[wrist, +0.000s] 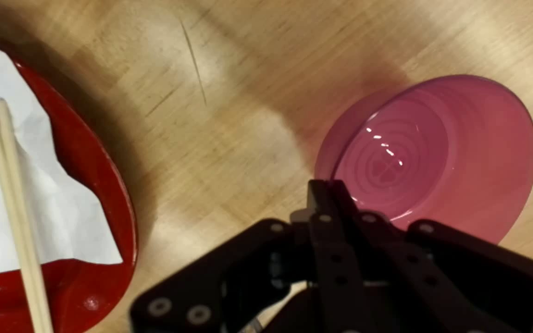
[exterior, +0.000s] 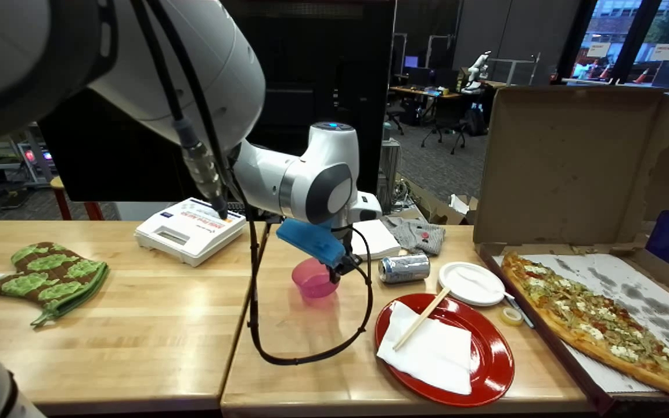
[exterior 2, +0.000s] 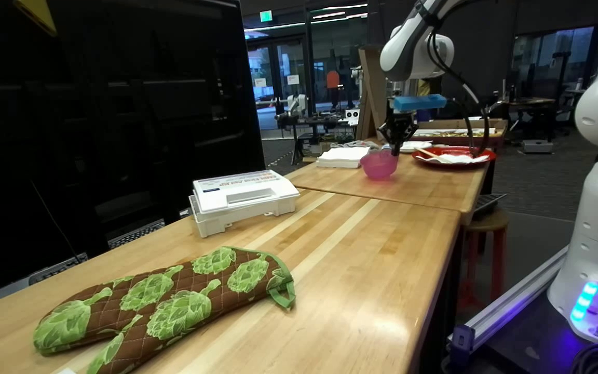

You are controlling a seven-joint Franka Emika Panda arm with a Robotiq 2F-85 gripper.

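Note:
A translucent pink bowl (exterior: 313,280) shows in both exterior views, also here (exterior 2: 378,165), and in the wrist view (wrist: 474,166). My gripper (wrist: 326,182) is shut on the bowl's rim, with one finger inside the wall and one outside. The gripper also shows in both exterior views (exterior: 334,277) (exterior 2: 395,150), pointing down at the side of the bowl nearer the red plate. The bowl looks slightly tilted. I cannot tell whether its base touches the table. The red plate (exterior: 494,371) holds a white napkin (exterior: 427,354) and wooden chopsticks (exterior: 421,319).
A silver can (exterior: 404,269) lies behind the plate, near white paper plates (exterior: 472,283), a napkin stack (exterior: 372,238) and a grey cloth (exterior: 416,233). An open pizza box (exterior: 572,168) stands beyond. A white first aid case (exterior 2: 244,200) and an oven mitt (exterior 2: 174,301) lie on the adjoining table.

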